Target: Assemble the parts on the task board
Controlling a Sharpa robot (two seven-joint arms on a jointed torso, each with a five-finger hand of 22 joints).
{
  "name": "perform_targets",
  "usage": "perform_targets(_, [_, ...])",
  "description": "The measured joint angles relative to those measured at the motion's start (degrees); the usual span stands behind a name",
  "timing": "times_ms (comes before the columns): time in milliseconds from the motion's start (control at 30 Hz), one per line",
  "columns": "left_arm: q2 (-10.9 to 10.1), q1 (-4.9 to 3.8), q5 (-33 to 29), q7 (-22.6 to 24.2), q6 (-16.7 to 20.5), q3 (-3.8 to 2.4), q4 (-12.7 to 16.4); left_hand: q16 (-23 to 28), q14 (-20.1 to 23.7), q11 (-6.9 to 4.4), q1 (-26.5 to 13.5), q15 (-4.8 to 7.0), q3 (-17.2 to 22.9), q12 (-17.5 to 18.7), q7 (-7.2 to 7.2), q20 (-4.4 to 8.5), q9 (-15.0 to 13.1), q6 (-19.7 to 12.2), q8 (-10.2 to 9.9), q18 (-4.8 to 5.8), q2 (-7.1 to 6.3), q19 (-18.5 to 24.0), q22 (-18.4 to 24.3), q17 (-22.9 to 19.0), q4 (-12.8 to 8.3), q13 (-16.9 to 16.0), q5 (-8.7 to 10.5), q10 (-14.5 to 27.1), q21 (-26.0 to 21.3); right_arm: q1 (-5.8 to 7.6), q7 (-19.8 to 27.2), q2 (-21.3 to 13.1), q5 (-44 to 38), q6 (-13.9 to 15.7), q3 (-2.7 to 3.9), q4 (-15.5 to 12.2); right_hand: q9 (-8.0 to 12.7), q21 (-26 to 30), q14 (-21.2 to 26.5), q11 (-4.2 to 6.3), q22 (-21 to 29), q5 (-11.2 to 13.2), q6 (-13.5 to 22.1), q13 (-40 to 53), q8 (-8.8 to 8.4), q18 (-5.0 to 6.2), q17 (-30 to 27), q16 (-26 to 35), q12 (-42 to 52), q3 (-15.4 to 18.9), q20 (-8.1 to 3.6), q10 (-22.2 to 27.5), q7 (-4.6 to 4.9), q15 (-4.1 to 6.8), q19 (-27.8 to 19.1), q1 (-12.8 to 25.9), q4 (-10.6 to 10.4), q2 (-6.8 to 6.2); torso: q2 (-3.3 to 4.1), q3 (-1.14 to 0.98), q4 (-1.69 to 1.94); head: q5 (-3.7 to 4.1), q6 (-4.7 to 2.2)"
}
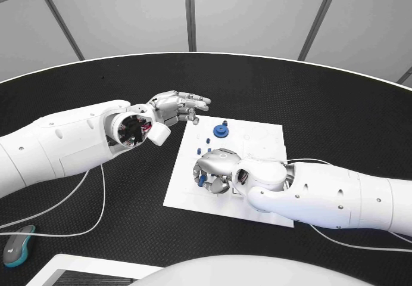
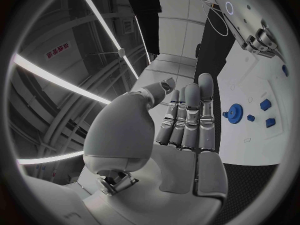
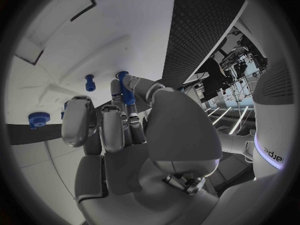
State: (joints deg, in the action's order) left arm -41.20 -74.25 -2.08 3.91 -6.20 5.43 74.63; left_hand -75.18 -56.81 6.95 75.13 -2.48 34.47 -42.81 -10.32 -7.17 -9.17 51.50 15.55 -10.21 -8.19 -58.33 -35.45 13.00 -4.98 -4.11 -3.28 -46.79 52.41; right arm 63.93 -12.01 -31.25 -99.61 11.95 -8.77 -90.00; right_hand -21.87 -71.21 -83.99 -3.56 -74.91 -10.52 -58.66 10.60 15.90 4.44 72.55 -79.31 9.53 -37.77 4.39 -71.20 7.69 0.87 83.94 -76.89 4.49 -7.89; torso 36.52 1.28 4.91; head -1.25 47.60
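My right hand [image 3: 125, 135] is pinching a blue peg [image 3: 127, 91] over the board's [image 1: 258, 134] near left. My left hand [image 1: 176, 108] is hovering empty, fingers straight and together. A gear [image 1: 221, 128] is standing seated far on the board; small parts [image 1: 202, 146] are lying loose, so most assembly is remaining.

right hand [image 1: 219, 170] is covering the task board [image 1: 262, 134] middle; the blue part [image 3: 127, 89] in its fingers is showing only partly
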Motion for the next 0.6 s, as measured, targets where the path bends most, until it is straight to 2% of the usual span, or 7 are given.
perform_targets(267, [0.0,0.00,0.0,-0.1,0.0,0.00,0.0,0.0,0.0,0.21,0.0,0.00,0.0,0.0,0.00,-0.21,0.0,0.0,-0.3,0.00,0.00,-0.2,0.2,0.0,0.0,0.0,0.00,0.2,0.0,0.00,-0.9,0.0,0.0,-1.0,0.00,0.1,-0.1,0.7,0.0,0.00,0.0,0.0,0.0,0.1,0.19,0.00,-0.9,0.3,-0.3,0.4,0.00,0.0,0.01,0.00,0.0,0.3,-0.1,0.32,0.01,-0.03,0.00,-0.02,0.06])
perform_targets(467, [0.0,0.00,0.0,-0.3,-0.1,0.00,0.0,0.0,0.0,0.21,0.0,0.00,0.0,0.0,0.00,-0.21,0.0,0.0,-0.3,-0.01,0.00,-0.2,0.2,0.0,0.0,0.0,0.00,0.2,0.0,0.00,-1.0,0.1,0.0,-1.0,0.00,0.1,-0.1,1.3,0.0,-0.67,0.0,0.0,1.1,0.3,-0.71,0.00,-1.0,0.5,-1.4,1.0,0.00,1.3,1.01,0.00,0.0,1.1,-0.2,-0.28,0.01,-0.03,-0.01,0.01,0.08])
perform_targets(600, [0.0,0.00,0.0,-0.3,-0.2,0.00,0.0,0.2,0.0,0.00,0.0,0.00,-0.2,0.0,0.00,-0.21,0.0,0.0,-0.3,-0.01,0.00,-0.2,0.2,0.0,0.2,0.0,0.00,0.4,0.0,0.00,-0.7,0.1,0.0,-0.8,0.00,0.2,0.2,1.3,0.0,-0.89,0.0,0.0,2.2,0.3,-1.23,0.00,-1.0,0.7,-2.0,1.0,0.00,2.6,1.12,0.01,0.0,2.0,-0.2,-0.25,0.01,-0.03,-0.02,0.02,0.13])
